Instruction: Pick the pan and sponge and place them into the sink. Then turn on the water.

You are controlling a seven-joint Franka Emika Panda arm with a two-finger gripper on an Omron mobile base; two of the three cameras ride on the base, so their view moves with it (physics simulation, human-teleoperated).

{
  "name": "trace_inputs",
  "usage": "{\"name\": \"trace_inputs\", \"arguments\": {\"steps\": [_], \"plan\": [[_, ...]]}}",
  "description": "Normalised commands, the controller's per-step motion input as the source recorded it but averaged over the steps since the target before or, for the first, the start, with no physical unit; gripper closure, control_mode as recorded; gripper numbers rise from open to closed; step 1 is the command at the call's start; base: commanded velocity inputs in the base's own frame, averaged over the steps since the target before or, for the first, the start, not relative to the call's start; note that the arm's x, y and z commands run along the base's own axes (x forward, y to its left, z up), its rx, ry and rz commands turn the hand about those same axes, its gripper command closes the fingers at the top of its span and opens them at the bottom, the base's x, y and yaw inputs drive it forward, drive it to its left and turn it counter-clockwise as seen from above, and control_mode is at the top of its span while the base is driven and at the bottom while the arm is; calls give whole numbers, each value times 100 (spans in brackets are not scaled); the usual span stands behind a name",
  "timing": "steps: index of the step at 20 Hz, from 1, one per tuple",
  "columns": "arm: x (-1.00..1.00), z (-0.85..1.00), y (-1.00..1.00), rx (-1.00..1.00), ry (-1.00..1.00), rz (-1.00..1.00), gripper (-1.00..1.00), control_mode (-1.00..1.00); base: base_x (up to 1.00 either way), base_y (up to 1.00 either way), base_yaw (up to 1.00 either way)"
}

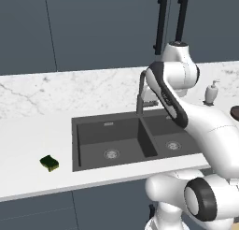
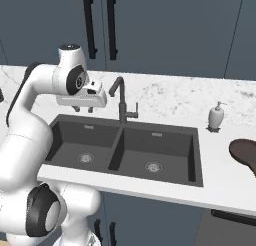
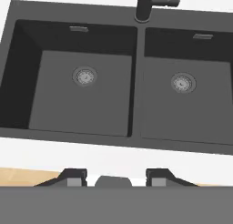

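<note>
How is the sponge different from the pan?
The sponge is a tiny green and yellow block; the pan is much bigger, round and dark brown. The sponge sits on the counter to one side of the sink, the pan on the other side. Both rest on the white counter, outside the sink.

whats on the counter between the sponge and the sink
Nothing. In the left base view the sponge sits on the white counter to the left of the sink, and the stretch of counter between them is bare.
</note>
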Motion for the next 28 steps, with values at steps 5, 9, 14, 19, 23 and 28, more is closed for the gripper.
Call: {"name": "trace_inputs", "arguments": {"steps": [5,9,14,19,23,28], "plan": [[-51,-6,0,-3,1,0,-100,-100,0,0,0],[-100,-15,-2,-11,0,0,-100,-100,0,0,0],[-79,-29,-49,-4,8,-10,-100,-100,0,0,0],[-30,-43,-92,-3,8,-7,-100,-100,0,0,0],[-1,-43,-100,0,8,-1,-100,-100,0,0,0],[0,-45,-100,0,11,0,-100,-100,0,0,0]]}}
